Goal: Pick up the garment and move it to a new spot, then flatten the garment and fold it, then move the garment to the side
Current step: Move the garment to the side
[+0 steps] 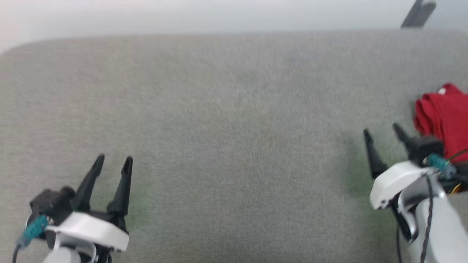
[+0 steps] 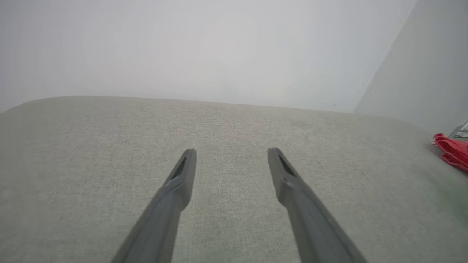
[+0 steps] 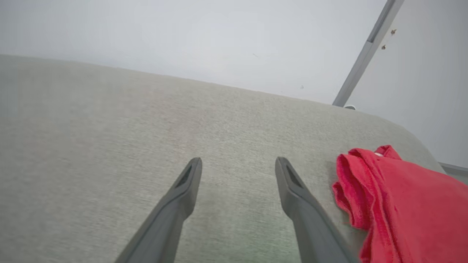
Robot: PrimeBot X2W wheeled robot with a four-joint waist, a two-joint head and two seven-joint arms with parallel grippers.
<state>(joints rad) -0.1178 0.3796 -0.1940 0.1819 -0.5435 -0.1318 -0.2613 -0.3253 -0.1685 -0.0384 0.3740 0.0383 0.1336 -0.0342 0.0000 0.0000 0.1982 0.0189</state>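
Red cloth off to the outer side of the right claw: that's the garment, bunched in a rumpled, folded-over heap on the grey woven surface. In the head view, a bit blurred, it sits just ahead and to the right of that claw's fingertips, close by the claw's dark body, and it runs out past the picture's right edge. A small white patch shows at the heap's far end.

The right claw has its two long dark fingers spread wide, with nothing between them but bare grey weave. Down the right wrist view, the garment lies just beside the right-hand finger, its pleated edge turned toward it. Whether cloth and finger actually touch, I can't tell. Ahead of this claw and up to the right, a slim grey bar slants against the pale wall beyond the surface's rounded far edge.

Now the left claw: parted as well, and empty, with only plain grey fabric under and between its fingers. It is well apart from the heap. Along its own wrist view the garment is a small red scrap far off to the right of the right-hand finger, near the surface's far corner.
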